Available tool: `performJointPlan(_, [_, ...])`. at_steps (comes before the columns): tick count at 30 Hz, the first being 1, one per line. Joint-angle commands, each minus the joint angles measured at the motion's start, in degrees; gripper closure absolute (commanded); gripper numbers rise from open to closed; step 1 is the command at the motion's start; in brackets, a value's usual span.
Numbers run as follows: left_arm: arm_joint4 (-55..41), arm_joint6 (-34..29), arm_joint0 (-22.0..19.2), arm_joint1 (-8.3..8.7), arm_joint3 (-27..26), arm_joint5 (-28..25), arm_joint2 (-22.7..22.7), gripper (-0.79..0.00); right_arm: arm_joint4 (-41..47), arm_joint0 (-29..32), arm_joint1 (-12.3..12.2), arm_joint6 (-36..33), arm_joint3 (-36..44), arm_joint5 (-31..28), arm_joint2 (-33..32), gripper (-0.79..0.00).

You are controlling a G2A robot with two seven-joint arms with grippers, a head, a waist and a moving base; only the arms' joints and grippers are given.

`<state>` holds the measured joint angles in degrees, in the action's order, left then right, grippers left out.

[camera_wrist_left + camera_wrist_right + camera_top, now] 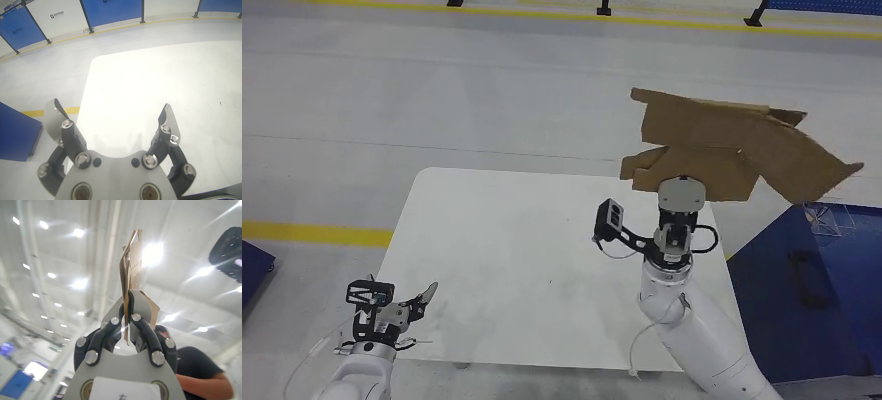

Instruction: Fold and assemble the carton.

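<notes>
— Over on the left, the left hand (111, 103) is released, spread wide, low over the near left corner of the surface (502, 260).
— And the right hand (128, 294) is clenched on the flattened carton (722, 150), holding it aloft by the far right corner.

I hold the carton (732, 150) in the air above the far right corner of the table (512, 260). Its lower edge is pinched in my right gripper (127, 297), which sits directly beneath it. My left gripper (402, 300) hangs well apart from both, on the opposite side, over the table's left edge near the front corner.
</notes>
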<state>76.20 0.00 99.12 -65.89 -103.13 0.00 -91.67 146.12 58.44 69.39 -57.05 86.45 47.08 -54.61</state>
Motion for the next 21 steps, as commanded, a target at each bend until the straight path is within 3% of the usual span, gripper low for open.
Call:
performJointPlan(1, [0.00,0.00,0.00,0.00,0.00,0.00,0.00,-0.785,10.07,-0.27,1.28,7.10,-4.41,7.26,2.73,0.000])
performJointPlan(3, [0.00,0.00,0.00,0.00,0.00,0.00,0.00,-0.785,15.32,-1.41,2.47,10.79,-8.77,10.92,5.56,0.000])
performJointPlan(6, [0.00,0.00,0.00,0.00,0.00,0.00,0.00,-0.785,19.68,-3.49,3.98,12.97,-12.07,10.92,8.61,0.000])
performJointPlan(11, [0.00,0.00,0.00,0.00,0.00,0.00,0.00,-0.785,17.11,-5.67,5.27,13.58,-14.01,10.92,7.45,0.000])
performJointPlan(14, [0.00,0.00,0.00,0.00,0.00,0.00,0.00,-0.785,4.79,-6.13,5.34,9.95,-13.70,10.10,2.99,0.000])
performJointPlan(18, [0.00,0.00,0.00,0.00,0.00,0.00,0.00,-0.785,-14.54,-5.04,4.84,0.84,-9.07,0.99,-6.87,0.000])
performJointPlan(21, [0.00,0.00,0.00,0.00,0.00,0.00,0.00,-0.785,-35.38,-4.80,3.63,-9.75,-7.28,-9.60,-14.64,0.000])
